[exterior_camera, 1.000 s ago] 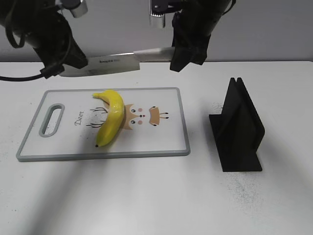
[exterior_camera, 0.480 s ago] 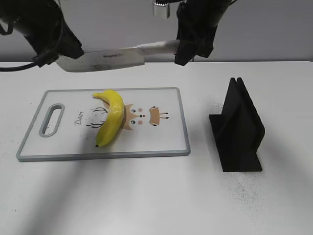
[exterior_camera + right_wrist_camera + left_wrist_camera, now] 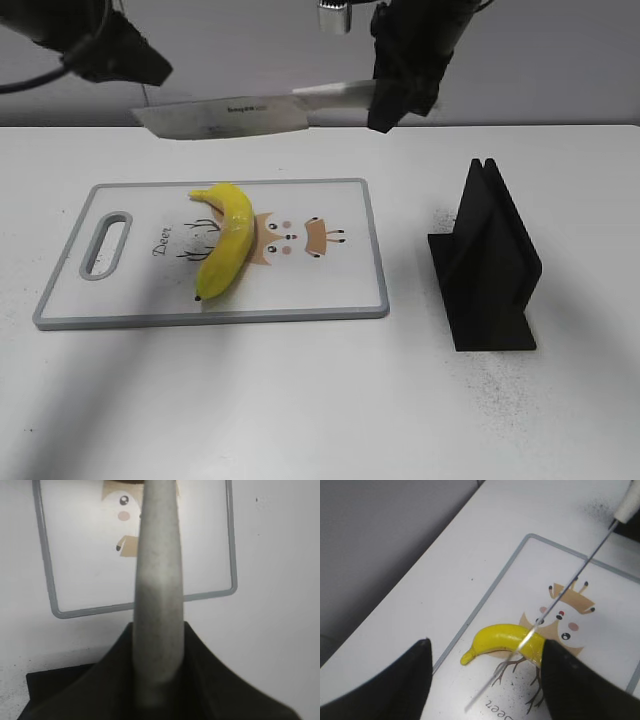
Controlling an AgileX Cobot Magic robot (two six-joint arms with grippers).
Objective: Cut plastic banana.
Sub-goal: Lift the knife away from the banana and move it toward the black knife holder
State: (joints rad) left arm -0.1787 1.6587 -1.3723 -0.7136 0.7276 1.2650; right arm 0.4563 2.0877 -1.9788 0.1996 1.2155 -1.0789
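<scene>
From the outside camera, the plastic banana (image 3: 226,241) is shiny yellow and curved, lying on the cutting board (image 3: 340,290). The knife (image 3: 230,118) is higher than a moment ago, and the left gripper (image 3: 118,55) has pulled up and away. The right gripper (image 3: 403,75) pinches the knife handle. From the left wrist, the banana (image 3: 507,641) shows between wide-apart fingers (image 3: 395,685). From the right wrist, the grey handle (image 3: 157,605) is squeezed tight.
</scene>
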